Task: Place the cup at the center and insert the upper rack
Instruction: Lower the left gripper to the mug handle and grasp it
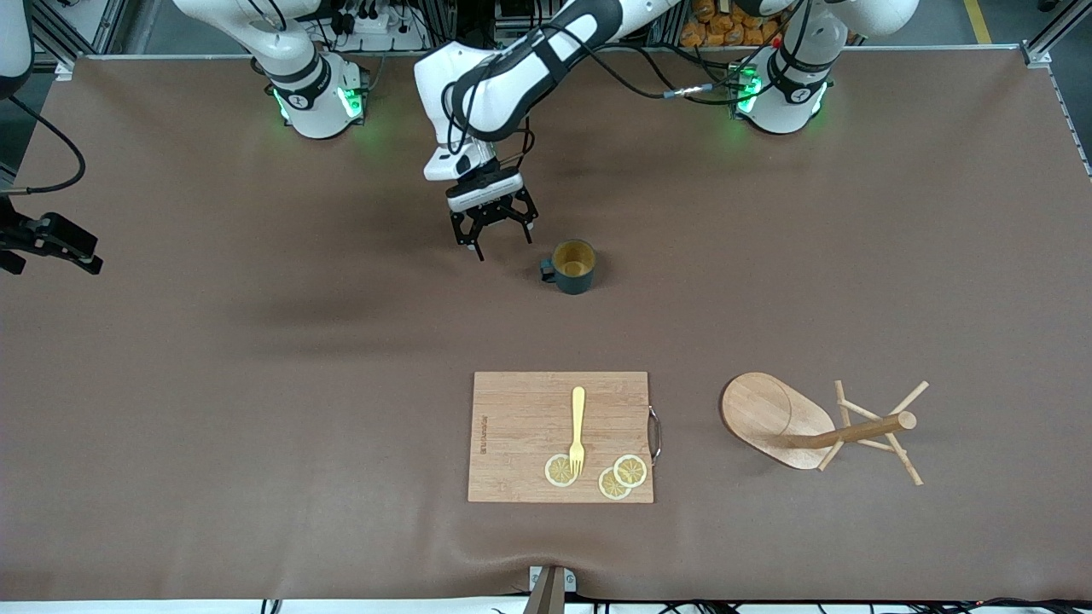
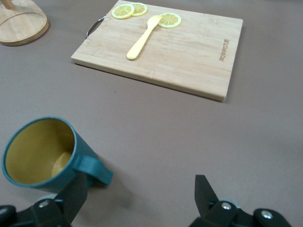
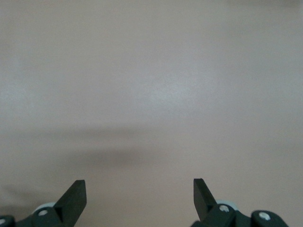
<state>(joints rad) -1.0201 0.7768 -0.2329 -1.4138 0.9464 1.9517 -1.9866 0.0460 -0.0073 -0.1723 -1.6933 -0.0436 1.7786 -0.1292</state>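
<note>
1. Standing upright on the brown table (image 1: 213,384), the cup (image 1: 574,266) is the landmark; its handle points toward the right arm's end of the table.
2. Left gripper (image 1: 493,223): hovers over the table just beside the cup, on the handle side; its fingers (image 2: 204,191) are spread apart and grasp nothing.
3. Cutting board (image 1: 560,437): nearer the front camera than the cup, carrying a yellow fork (image 1: 577,429) and three lemon slices (image 1: 621,477).
4. Upper rack (image 1: 815,425): stands upright on its base, nearer the front camera than the cup and toward the left arm's end of the table.
5. Right gripper (image 1: 51,243): well apart from the cup at the right arm's end, waiting over bare table with fingers (image 3: 72,197) spread and empty.
</note>
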